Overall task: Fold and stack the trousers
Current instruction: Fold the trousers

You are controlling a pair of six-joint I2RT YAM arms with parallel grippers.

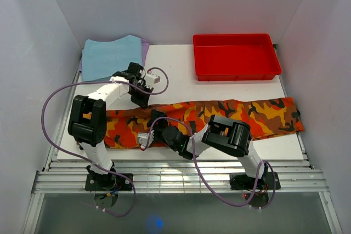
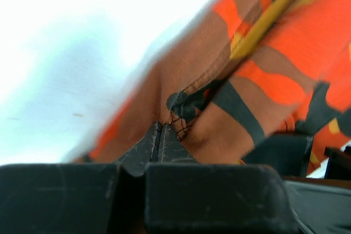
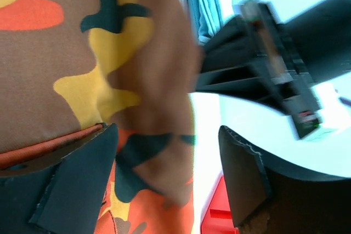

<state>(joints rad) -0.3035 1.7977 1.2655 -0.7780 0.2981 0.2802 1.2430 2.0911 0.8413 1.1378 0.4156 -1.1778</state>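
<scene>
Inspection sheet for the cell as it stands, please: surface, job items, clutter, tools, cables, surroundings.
Surface: white table, with metal slats along the near edge.
Job's things: trousers lie in one long strip across the table, not yet folded short.
Clutter: folded blue cloth far left; red tray far right, nothing seen in it.
Tools: left tool shut on the trousers' far edge, cloth puckered at its tips; right tool open, cloth showing between its fingers.
Cables: purple cables loop off both arms; one crosses the trousers.
Surroundings: plain white walls; nothing else seen.
</scene>
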